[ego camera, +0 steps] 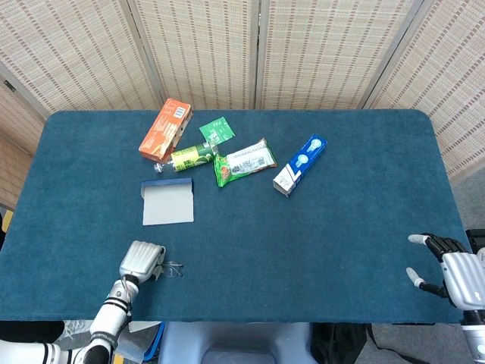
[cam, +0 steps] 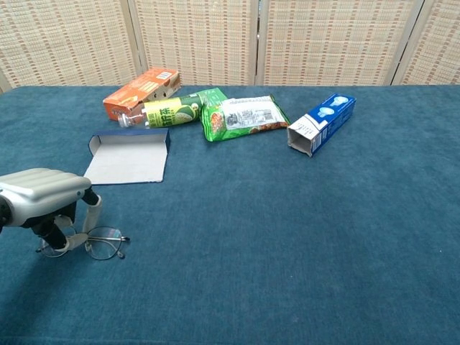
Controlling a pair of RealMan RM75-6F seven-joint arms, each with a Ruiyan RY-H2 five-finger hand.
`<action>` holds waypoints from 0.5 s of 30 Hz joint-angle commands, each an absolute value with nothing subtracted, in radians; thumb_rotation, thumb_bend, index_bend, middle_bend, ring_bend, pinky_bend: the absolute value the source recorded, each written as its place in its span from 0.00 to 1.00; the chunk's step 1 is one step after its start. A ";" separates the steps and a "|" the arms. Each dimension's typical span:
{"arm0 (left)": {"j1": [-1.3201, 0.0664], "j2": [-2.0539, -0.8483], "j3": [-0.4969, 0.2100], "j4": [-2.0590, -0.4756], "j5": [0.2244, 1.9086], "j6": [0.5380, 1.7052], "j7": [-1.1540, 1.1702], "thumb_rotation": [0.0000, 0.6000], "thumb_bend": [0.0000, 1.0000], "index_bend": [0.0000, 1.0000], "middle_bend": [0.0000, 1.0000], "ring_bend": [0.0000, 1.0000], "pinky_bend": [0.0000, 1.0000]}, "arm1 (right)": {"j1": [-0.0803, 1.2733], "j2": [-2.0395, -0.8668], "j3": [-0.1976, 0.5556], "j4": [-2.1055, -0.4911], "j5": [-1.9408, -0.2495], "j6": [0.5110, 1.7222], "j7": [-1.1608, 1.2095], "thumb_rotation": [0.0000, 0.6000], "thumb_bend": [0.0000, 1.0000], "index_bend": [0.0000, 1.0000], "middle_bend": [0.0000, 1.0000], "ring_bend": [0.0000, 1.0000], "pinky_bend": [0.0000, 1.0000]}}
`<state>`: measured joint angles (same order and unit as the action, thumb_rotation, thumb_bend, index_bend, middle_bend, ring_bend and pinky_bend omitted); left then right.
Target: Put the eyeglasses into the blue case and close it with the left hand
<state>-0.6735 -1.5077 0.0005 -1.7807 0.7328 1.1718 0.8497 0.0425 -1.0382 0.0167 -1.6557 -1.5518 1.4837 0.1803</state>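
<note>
The thin wire-framed eyeglasses (cam: 102,243) lie on the blue tablecloth near the front left edge, also seen as the eyeglasses (ego camera: 173,268) in the head view. My left hand (cam: 44,196) arches over their left end, fingers curled down around the frame and pinching it; in the head view the left hand (ego camera: 142,260) sits just left of the lenses. The blue case (cam: 128,159) lies open and flat behind them, its pale lining up; the blue case (ego camera: 167,201) holds nothing. My right hand (ego camera: 453,268) hovers at the front right corner, fingers apart, holding nothing.
Behind the case stand an orange box (cam: 141,92), a green bottle (cam: 169,113), a green snack bag (cam: 244,116) and a blue bulb box (cam: 322,123). A small green sachet (ego camera: 217,130) lies at the back. The table's front edge runs just below my left hand.
</note>
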 commanded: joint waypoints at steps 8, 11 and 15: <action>-0.669 -1.494 -0.001 -1.771 0.762 1.167 0.812 1.00 0.43 0.63 1.00 1.00 1.00 | 0.040 -1.036 0.018 -1.663 -1.551 1.487 0.173 1.00 0.25 0.29 0.29 0.30 0.26; -0.673 -1.479 -0.007 -1.772 0.773 1.162 0.803 1.00 0.43 0.63 1.00 1.00 1.00 | 0.040 -1.035 0.018 -1.666 -1.553 1.489 0.171 1.00 0.25 0.29 0.29 0.30 0.26; -0.689 -1.454 -0.027 -1.767 0.779 1.145 0.795 1.00 0.43 0.63 1.00 1.00 1.00 | 0.036 -1.032 0.018 -1.668 -1.553 1.494 0.170 1.00 0.25 0.29 0.29 0.30 0.26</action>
<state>-0.6836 -1.4598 -0.0207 -1.7696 0.7766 1.1498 0.7977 0.0366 -1.0328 0.0180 -1.6680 -1.5532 1.4941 0.1698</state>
